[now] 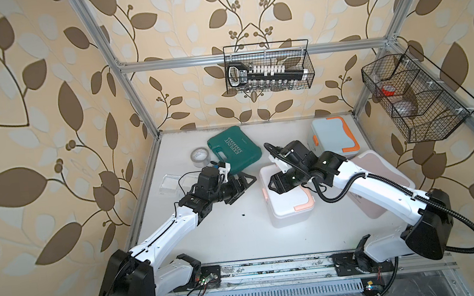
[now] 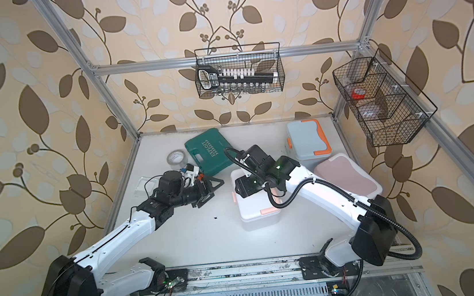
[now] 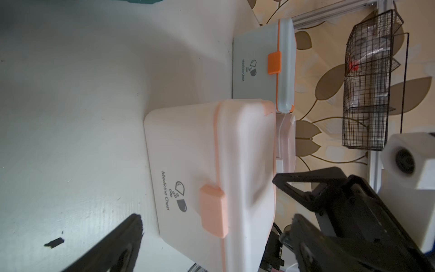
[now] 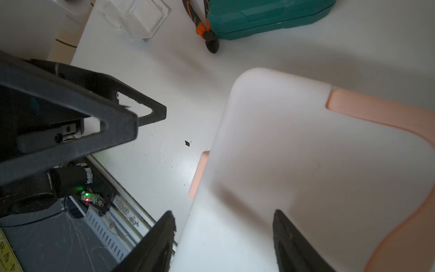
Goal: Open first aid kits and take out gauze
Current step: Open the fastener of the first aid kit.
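Three first aid kits are seen on the white table (image 1: 233, 239), all lying lid-up with their lids shut. The largest, the dusty pink kit (image 1: 381, 166), is set at the right side. Its long axis is slanted from far left to near right, and it is partly covered by the right arm (image 1: 384, 190). The white kit with peach trim (image 1: 284, 212) is placed at the centre, beside the pink one, with its long axis run from the back wall toward the front rail. Its peach latch (image 3: 213, 209) is turned toward the left arm (image 1: 163, 231). The light blue kit (image 1: 333, 135) is placed in the far right corner and aligned likewise, its orange latch turned left. A clear plastic box is laid flat near the table's left edge, just nearer the front rail than the grey tape roll (image 1: 200, 157).

The right arm is reached inward across the pink kit, with the wrist bent down. The right gripper (image 1: 272, 184) is held over the latch-side edge of the white kit's lid, jaws parted, with nothing clasped. The left arm is stretched toward the centre. The left gripper (image 1: 245, 188) is spread wide and empty, pointed at the white kit's latch face and apart from it.
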Robot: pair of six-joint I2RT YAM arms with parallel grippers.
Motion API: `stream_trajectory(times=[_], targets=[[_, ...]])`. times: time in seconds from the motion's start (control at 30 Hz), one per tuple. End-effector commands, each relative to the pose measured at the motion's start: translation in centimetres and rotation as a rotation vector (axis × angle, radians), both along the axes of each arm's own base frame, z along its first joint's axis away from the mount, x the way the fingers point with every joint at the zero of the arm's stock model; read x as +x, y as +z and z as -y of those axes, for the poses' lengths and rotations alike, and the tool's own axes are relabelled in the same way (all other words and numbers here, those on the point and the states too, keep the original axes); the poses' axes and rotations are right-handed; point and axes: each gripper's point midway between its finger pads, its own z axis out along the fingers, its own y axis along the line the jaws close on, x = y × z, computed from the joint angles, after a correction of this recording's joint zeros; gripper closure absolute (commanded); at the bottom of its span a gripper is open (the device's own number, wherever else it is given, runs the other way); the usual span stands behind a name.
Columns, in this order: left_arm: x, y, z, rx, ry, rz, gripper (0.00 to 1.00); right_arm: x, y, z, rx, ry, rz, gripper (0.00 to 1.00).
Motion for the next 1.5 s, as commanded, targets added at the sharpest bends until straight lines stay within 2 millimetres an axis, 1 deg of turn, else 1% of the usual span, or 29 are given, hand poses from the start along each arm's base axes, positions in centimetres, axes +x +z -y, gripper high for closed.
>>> stream_trajectory(times=[0.0, 0.03, 0.1, 0.17, 0.23, 0.27, 0.37, 0.47, 0.57, 0.67, 0.77, 0.97, 1.1, 1.23, 1.33, 1.47], targets=[[0.2, 3.9, 2.8, -0.207, -0.132, 0.095, 0.01, 0.2, -0.7, 0.5, -0.049, -0.008, -0.003, 0.43], [0.4, 3.9, 3.0, -0.228, -0.136, 0.095, 0.01, 0.1, -1.0, 0.4, -0.051, -0.005, -0.013, 0.44], [1.0, 3.3, 3.5, -0.245, -0.144, 0.079, 0.01, 0.1, -1.5, 0.5, -0.063, -0.006, -0.023, 0.52], [1.4, 2.7, 3.8, -0.265, -0.146, 0.066, 0.01, 0.0, -2.0, 0.7, -0.078, -0.010, -0.035, 0.53], [1.6, 2.3, 4.1, -0.300, -0.146, 0.060, 0.01, -0.3, -2.3, 0.9, -0.087, -0.013, -0.046, 0.57], [1.6, 1.8, 4.3, -0.313, -0.147, 0.049, 0.01, -0.5, -2.5, 1.1, -0.088, -0.015, -0.051, 0.59], [0.9, 1.0, 5.5, -0.332, -0.173, 0.037, 0.01, -1.1, -3.3, 1.5, -0.093, -0.018, -0.076, 0.62], [0.3, 0.4, 6.8, -0.337, -0.202, 0.038, 0.01, -1.8, -3.9, 1.7, -0.087, -0.023, -0.101, 0.62], [0.1, 0.3, 7.2, -0.371, -0.211, 0.051, 0.04, -2.3, -4.2, 1.7, -0.068, -0.030, -0.119, 0.62], [0.0, 0.5, 7.2, -0.408, -0.213, 0.073, 0.17, -3.0, -4.6, 1.9, -0.058, -0.035, -0.136, 0.62], [-0.5, 0.5, 7.2, -0.428, -0.222, 0.079, 0.23, -3.3, -4.9, 2.2, -0.055, -0.041, -0.142, 0.62], [-1.6, 0.8, 6.9, -0.447, -0.228, 0.100, 0.26, -3.4, -5.2, 2.4, -0.059, -0.051, -0.148, 0.61], [-2.4, 1.6, 6.7, -0.470, -0.235, 0.121, 0.23, -3.6, -5.8, 2.4, -0.065, -0.055, -0.160, 0.62], [-2.9, 2.0, 6.8, -0.476, -0.241, 0.128, 0.22, -3.6, -6.3, 2.5, -0.065, -0.060, -0.168, 0.62], [-3.1, 2.8, 6.8, -0.491, -0.245, 0.148, 0.23, -3.7, -6.7, 2.5, -0.071, -0.061, -0.176, 0.62], [-3.4, 4.4, 6.5, -0.518, -0.249, 0.186, 0.24, -3.8, -7.4, 2.8, -0.088, -0.069, -0.186, 0.62]])
